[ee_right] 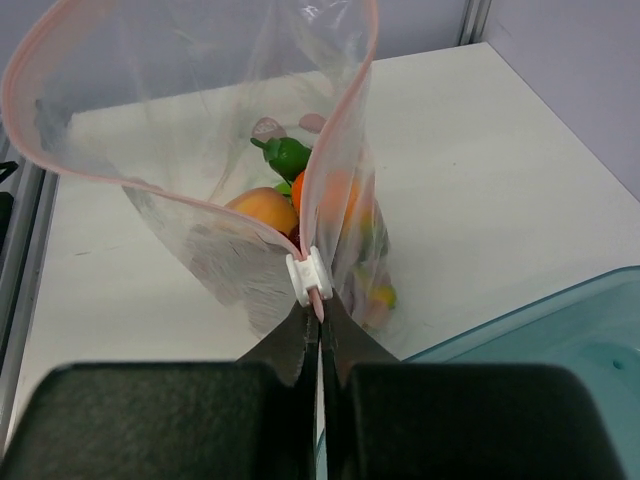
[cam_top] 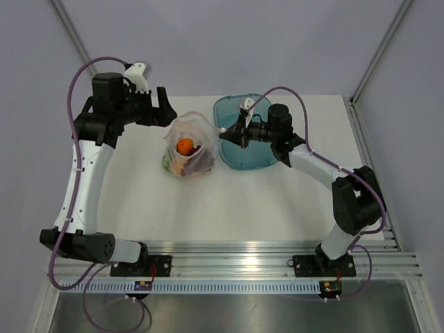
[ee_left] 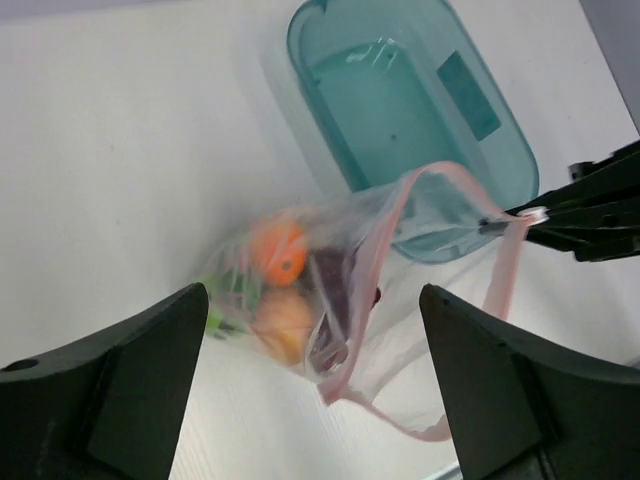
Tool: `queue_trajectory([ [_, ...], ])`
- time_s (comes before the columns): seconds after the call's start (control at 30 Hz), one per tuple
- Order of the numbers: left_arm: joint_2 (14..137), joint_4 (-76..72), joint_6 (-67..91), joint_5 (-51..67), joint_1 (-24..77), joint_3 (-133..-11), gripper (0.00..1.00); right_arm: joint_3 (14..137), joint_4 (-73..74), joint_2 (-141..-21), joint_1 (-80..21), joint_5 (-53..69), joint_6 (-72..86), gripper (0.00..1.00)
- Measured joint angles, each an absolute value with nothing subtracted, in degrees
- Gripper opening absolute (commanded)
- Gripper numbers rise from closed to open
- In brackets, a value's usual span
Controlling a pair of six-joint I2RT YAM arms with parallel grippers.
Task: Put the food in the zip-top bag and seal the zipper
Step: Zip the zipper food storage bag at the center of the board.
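"Zip-top bag [cam_top: 189,147]: where does it sit from the right gripper [ee_right: 320,305]?"

"Directly ahead of its fingertips. The two fingers are pressed tight together on the zipper [ee_left: 504,272] at one end of the mouth, just behind a small white slider [ee_right: 306,276]. The bag hangs away from them, down toward the table [cam_top: 243,208]."

"Is the mouth sealed?"

"No, it gapes. From the pinch point the pink strip splits into two lips that bow wide apart, one to each side of the fingers."

"And the food [cam_top: 184,146]?"

"Down in the bag's bottom, beyond and below the right fingertips. There is an orange fruit [ee_right: 330,195], a yellow-orange one [ee_right: 262,210] beside it, and a green one [ee_right: 285,155] a little farther off. A dark purple lump [ee_left: 330,290] lies against them. I take it for the grape bunch, though the crinkled plastic blurs its shape."

"What about the left gripper [ee_left: 312,295]?"

"Its fingers are spread wide and grip nothing. It hovers on the side of the bag away from the right gripper. The bag and fruit show in the gap between its two fingers, farther out than the fingertips and apart from both."

"Anything else close by?"

"A teal tray [cam_top: 243,158] lies under and beside the right gripper. From the left gripper it is past the bag, and the lifted lip of the bag overlaps its near rim in that wrist view."
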State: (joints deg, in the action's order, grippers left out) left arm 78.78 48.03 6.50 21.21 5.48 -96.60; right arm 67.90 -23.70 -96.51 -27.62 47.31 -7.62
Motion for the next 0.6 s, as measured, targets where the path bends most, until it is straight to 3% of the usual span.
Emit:
queue_trajectory([
  [0.17,78.7,49.15,-2.07,16.14,20.01,-105.16,0.74,69.04,-18.48,-96.44,-27.57,48.99,-10.41,0.0],
  [0.3,78.63,46.0,-8.56,18.94,26.39,-104.05,0.74,69.14,-16.12,-95.96,-27.57,49.23,-11.62,0.0],
  [0.6,79.92,38.61,-14.66,30.46,28.08,-93.95,0.7,69.14,-12.08,-91.98,-27.55,52.38,-12.67,0.0],
])
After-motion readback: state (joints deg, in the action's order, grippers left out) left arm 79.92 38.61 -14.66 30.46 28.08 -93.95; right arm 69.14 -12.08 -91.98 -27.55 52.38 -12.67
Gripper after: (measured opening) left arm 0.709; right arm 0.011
